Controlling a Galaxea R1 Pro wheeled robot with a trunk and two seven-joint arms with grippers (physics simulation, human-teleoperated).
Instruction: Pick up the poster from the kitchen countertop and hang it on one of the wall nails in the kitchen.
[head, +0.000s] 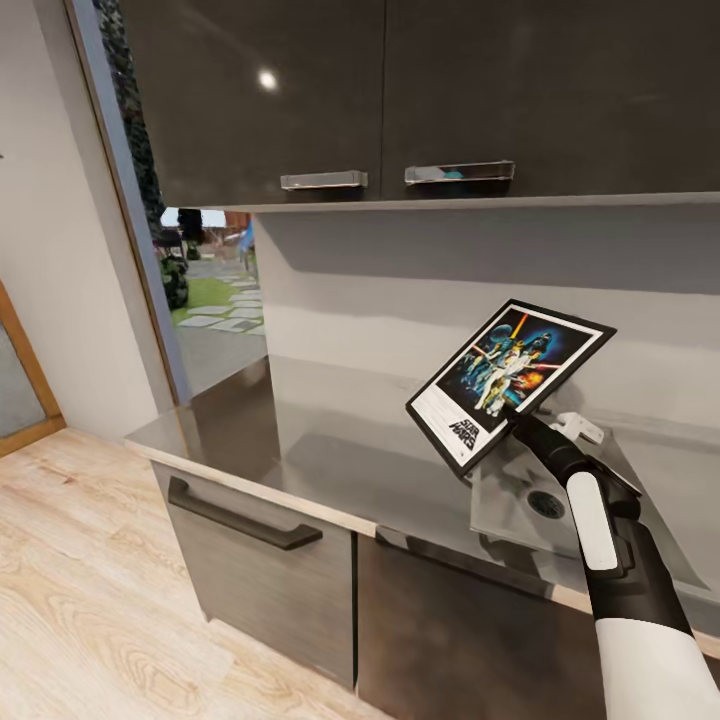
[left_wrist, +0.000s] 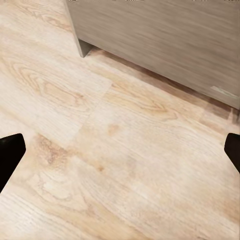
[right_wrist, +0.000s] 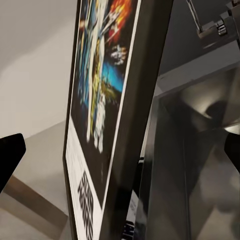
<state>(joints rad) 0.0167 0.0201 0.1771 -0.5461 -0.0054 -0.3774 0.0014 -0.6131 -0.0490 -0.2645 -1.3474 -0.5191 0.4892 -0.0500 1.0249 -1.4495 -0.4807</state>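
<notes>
The Star Wars poster hangs tilted in the air above the glossy dark kitchen countertop, over the near edge of the steel sink. My right gripper is open around its lower right edge, at the end of my black and white arm. The right wrist view has the poster almost edge-on between the fingertips, black frame toward me. In the left wrist view my left gripper is open over the wooden floor, holding nothing. I cannot make out a wall nail.
Dark upper cabinets with steel handles overhang the grey backsplash above the poster. A tap stands behind the sink. Below the counter are drawer fronts with a bar handle. A glass opening to a garden lies left. The cabinet base meets the floor.
</notes>
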